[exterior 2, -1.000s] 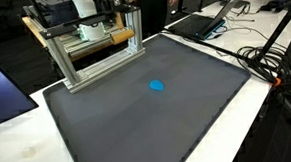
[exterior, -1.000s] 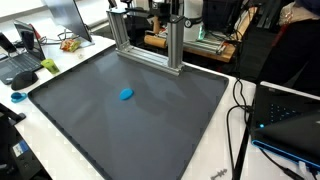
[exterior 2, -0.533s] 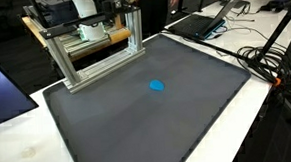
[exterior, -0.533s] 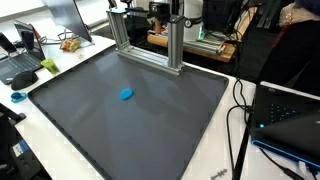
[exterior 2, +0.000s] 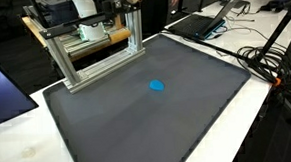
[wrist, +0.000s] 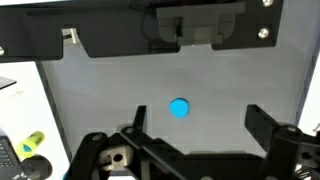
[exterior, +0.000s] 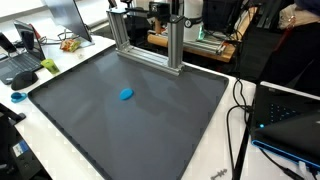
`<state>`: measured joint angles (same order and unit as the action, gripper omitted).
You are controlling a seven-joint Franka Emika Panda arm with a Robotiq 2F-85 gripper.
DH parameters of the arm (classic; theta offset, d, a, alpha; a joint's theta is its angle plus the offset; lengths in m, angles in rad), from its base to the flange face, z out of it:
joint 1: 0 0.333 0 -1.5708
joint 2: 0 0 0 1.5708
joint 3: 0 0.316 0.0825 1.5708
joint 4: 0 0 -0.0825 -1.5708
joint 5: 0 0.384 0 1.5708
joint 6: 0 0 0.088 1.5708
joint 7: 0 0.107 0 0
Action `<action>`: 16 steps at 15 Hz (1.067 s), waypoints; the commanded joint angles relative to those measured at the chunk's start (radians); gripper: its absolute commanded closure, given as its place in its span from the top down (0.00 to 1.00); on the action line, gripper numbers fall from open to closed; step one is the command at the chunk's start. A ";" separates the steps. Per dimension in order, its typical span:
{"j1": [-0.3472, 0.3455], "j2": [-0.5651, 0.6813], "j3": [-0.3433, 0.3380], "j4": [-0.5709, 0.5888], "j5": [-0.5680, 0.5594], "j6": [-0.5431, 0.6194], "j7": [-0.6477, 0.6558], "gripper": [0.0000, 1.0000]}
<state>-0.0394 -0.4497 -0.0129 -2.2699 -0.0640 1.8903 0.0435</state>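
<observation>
A small round blue object (exterior: pixel 126 95) lies flat on the dark grey mat (exterior: pixel 160 130); it also shows as the blue object (exterior 2: pixel 157 86) near the mat's middle (exterior 2: pixel 168 125). In the wrist view the blue object (wrist: pixel 179 108) sits far below, between my two fingers and nearer the left one. My gripper (wrist: pixel 200 122) hangs high over the mat, open, with nothing between its fingers. Neither exterior view shows the gripper clearly.
An aluminium frame (exterior: pixel 150 40) stands at the mat's far edge, the same frame (exterior 2: pixel 94 54) with the white robot base behind it. Laptops (exterior: pixel 20 60) (exterior 2: pixel 198 23) and cables (exterior 2: pixel 265 60) lie on the white table around the mat. A green-yellow item (wrist: pixel 33 140) lies off the mat.
</observation>
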 commanded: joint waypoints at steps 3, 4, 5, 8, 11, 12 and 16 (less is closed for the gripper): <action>-0.002 0.303 -0.008 0.343 0.021 -0.098 0.047 1.00; 0.002 0.351 -0.002 0.393 0.013 -0.110 0.063 1.00; 0.007 0.400 0.003 0.442 0.013 -0.127 0.076 1.00; 0.023 0.503 0.008 0.537 0.048 -0.151 0.062 1.00; 0.046 0.566 0.025 0.580 0.012 -0.172 0.094 1.00; 0.037 0.521 0.015 0.519 0.019 -0.124 0.067 1.00; 0.049 0.562 0.021 0.553 0.018 -0.138 0.081 1.00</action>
<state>0.0067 0.1118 0.0118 -1.7204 -0.0465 1.7555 0.1256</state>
